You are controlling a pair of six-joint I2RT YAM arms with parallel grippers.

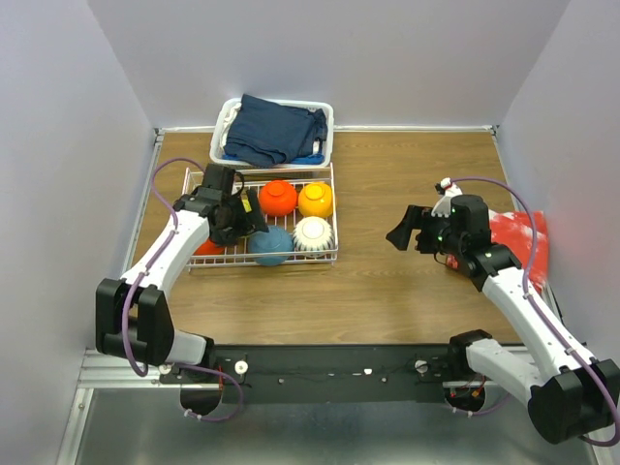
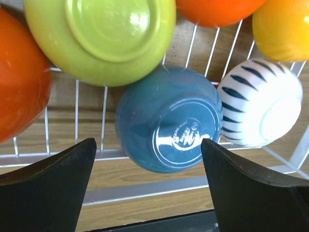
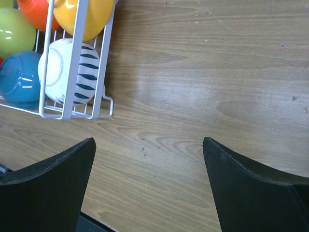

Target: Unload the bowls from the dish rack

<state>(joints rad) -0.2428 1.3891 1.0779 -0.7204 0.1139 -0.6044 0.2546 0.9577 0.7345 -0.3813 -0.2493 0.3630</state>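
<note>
The white wire dish rack (image 1: 291, 262) sits at the left of the table with several upturned bowls in it. In the top view I see a red-orange bowl (image 1: 278, 198), an orange-yellow bowl (image 1: 315, 200), a blue bowl (image 1: 270, 245) and a white ribbed bowl (image 1: 313, 233). My left gripper (image 2: 148, 141) hangs open just above the blue bowl (image 2: 169, 121), with a lime-green bowl (image 2: 101, 38) beyond it. Over bare wood to the right of the rack, my right gripper (image 3: 148, 140) is open and holds nothing.
A white plastic basket with dark blue cloth (image 1: 273, 131) stands right behind the rack. A red bag (image 1: 518, 242) lies at the table's right edge, beside my right arm. Grey walls close in the table on three sides.
</note>
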